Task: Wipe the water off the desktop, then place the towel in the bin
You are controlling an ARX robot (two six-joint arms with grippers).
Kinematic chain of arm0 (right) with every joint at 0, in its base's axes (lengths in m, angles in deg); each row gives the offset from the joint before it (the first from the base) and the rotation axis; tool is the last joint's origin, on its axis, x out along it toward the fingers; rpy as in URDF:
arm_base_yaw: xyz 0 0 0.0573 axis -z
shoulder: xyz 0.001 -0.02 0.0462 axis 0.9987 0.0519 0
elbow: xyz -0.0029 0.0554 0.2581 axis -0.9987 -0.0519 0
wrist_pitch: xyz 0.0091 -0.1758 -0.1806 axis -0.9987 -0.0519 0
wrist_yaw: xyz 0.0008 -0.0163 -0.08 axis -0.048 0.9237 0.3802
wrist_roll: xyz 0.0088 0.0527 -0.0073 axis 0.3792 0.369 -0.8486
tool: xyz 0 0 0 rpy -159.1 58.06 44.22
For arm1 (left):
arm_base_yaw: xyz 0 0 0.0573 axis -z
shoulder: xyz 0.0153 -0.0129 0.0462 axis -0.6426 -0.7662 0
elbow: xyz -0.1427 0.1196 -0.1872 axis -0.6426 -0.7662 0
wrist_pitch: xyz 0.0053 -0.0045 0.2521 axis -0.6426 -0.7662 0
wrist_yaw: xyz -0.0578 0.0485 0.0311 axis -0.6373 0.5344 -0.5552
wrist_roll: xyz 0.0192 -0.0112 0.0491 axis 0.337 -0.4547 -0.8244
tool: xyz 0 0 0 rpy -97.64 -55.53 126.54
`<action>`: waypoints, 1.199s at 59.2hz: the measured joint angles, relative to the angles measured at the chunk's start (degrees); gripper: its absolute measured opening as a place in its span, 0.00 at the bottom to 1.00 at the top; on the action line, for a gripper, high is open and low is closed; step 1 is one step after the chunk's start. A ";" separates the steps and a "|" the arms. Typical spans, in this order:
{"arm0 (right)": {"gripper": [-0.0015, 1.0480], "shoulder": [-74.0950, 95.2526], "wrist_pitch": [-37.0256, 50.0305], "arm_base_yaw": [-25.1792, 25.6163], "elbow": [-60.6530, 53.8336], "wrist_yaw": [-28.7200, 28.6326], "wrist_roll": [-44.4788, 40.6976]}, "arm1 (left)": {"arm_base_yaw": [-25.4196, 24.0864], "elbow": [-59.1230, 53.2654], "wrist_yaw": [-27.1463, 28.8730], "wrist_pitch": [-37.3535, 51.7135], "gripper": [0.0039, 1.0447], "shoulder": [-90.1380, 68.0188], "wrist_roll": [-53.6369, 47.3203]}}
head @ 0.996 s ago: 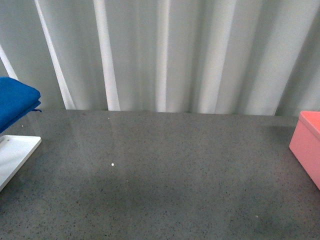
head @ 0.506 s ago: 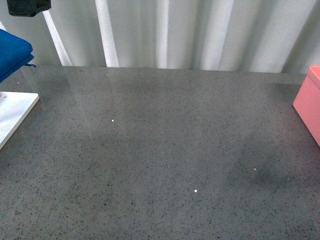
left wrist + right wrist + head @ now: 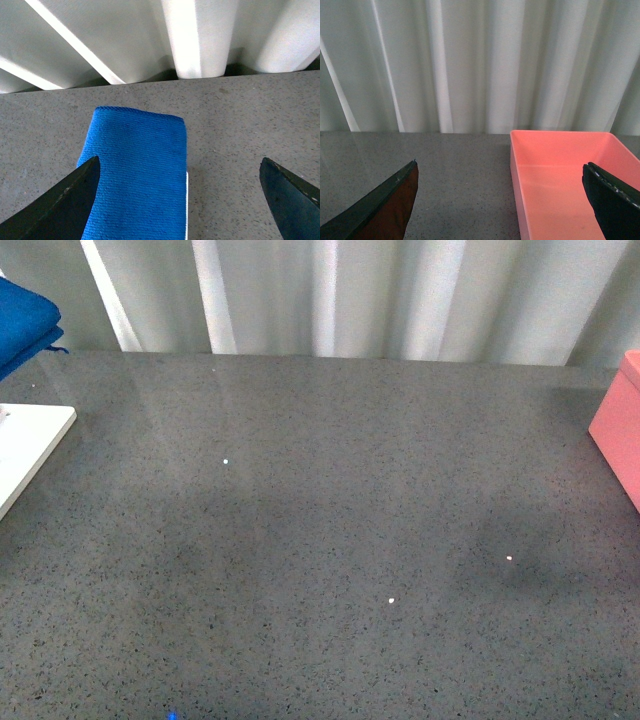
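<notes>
Item 1, far left: towel [image 3: 24, 322], bright blue, folded. It lies at the back-left of the desktop [image 3: 320, 540], close to the curtain [image 3: 330, 290], with only its corner in the front view.

Item 2, just in front of the towel: white board [image 3: 30, 445], flat and bare where it shows. A white sliver beside the towel's edge in the left wrist view suggests the towel partly rests on it.

Item 3: left gripper [image 3: 178, 165], jaws spread wide and holding nothing. The towel lies ahead of it and below, in the gap between the fingers, closer to one finger than to the other. The towel's long axis runs away from the gripper along its line of reach, with the short folded end toward the curtain. This is judged the nearer arm for the pick-up.

Item 4, centre: desktop, speckled grey. No puddle can be made out for certain; there is a darker patch [image 3: 520, 570] toward the right.

Item 5, far right: bin [image 3: 618, 425], pink, open-topped and empty where visible.

Item 6: right gripper [image 3: 500, 165], jaws wide apart and empty. It faces the bin, well apart from the towel.
</notes>
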 joint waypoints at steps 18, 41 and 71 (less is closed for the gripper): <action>0.93 0.00 0.00 0.00 0.00 0.00 0.00 | -1.62 -0.52 1.64 3.52 0.94 -5.84 -3.30; 0.93 0.00 0.00 0.00 0.00 0.00 0.00 | -3.39 -1.84 3.93 5.66 0.94 -7.37 -5.22; 0.93 0.00 0.00 0.00 0.00 0.00 0.00 | -3.54 -5.70 3.45 7.69 0.94 -7.58 -6.82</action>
